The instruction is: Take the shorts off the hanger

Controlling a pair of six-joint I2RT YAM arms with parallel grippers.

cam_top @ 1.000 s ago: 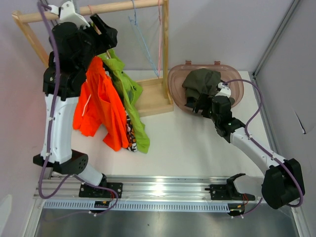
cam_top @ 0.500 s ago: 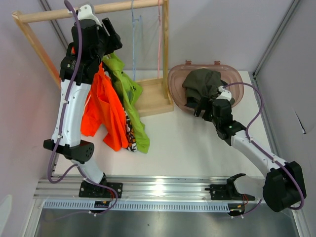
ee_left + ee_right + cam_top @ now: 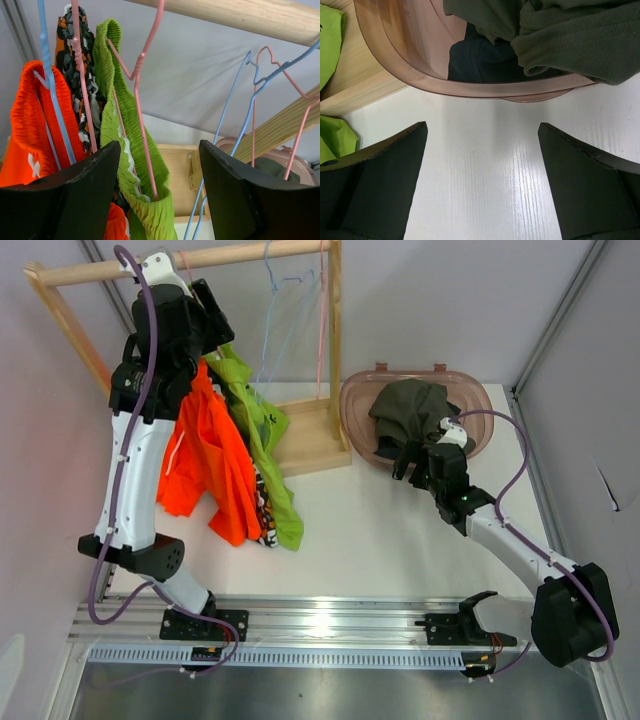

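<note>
A pink see-through tub [image 3: 480, 422] sits at the far right of the worktop [image 3: 400, 540]. It holds the dark olive shorts [image 3: 410, 405] heaped over the navy-black shorts [image 3: 480, 57]. On the wooden rack [image 3: 310, 435] at the far left corner hang the orange shorts [image 3: 205, 460], lime green shorts [image 3: 255, 420] and camouflage shorts [image 3: 62, 37] (each on a wire hanger). The left tool [image 3: 160, 147] is spread wide beside the green waistband, gripping nothing. The right tool [image 3: 482, 127] is spread too, just short of the tub's near rim. Since half a second ago the left arm has shifted slightly leftward and a blue hanger [image 3: 235, 140] has swung; the right arm barely moved.
</note>
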